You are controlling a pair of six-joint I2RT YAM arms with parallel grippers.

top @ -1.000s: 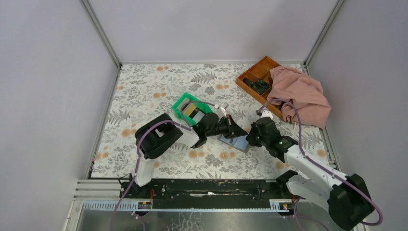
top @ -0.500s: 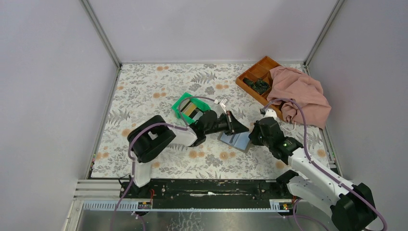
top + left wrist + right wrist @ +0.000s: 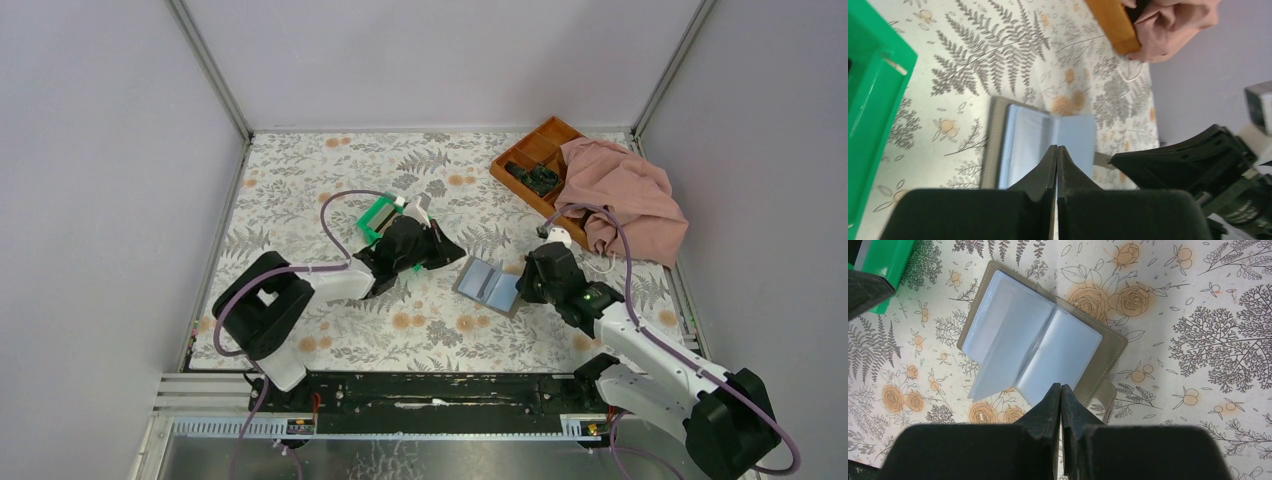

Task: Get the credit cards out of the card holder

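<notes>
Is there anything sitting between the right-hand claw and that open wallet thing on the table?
Nothing visible does. The right gripper hangs at the open card holder's edge with no object between them; the green bin lies off to the side.

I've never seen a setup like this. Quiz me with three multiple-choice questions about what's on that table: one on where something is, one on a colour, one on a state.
1. Where does the pink cloth lie?
A. Over part of the orange-brown tray
B. Spread flat in the middle
C. Hanging on the back wall

2. What colour is the bin?
A. Red
B. Green
C. Yellow

3. How is the card holder?
A. Folded shut
B. Standing on edge
C. Lying open on the table

Answers:
1 A: the top view shows it covering the tray's right side.
2 B: it is bright green in the top and left wrist views.
3 C: the right wrist view shows both inner leaves spread.
</notes>
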